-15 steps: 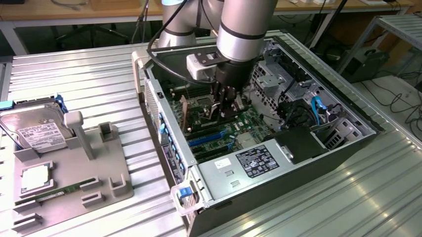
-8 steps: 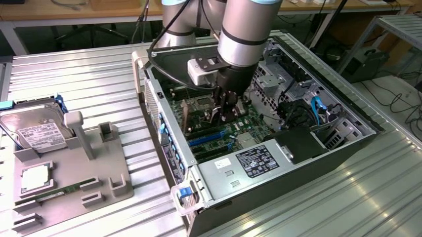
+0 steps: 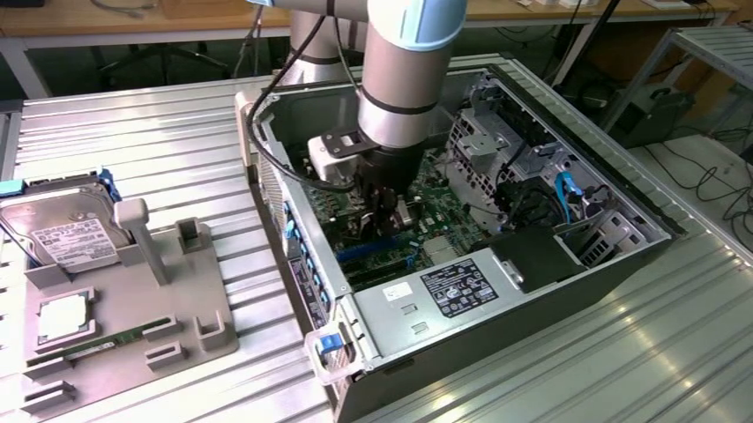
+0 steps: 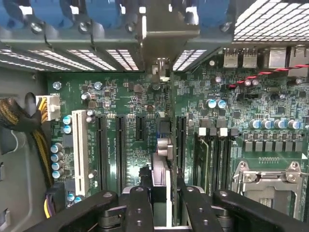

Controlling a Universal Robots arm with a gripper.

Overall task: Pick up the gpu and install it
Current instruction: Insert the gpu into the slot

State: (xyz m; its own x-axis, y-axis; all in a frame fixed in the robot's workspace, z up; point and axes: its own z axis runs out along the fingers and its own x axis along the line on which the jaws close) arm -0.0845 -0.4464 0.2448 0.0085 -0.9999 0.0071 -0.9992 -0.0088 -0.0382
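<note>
End effector (image 4: 161,203) pinches the gpu (image 4: 161,164) edge-on, inside the PC case (image 3: 612,189), just over the motherboard (image 4: 120,101) slots. Risk imo: card looks slightly off the slot line, so pressing could jam or bend it.

Ribbed metal table (image 3: 153,141) bears computer case (image 3: 495,352) and, seemingly, parts tray (image 3: 130,326).
</note>
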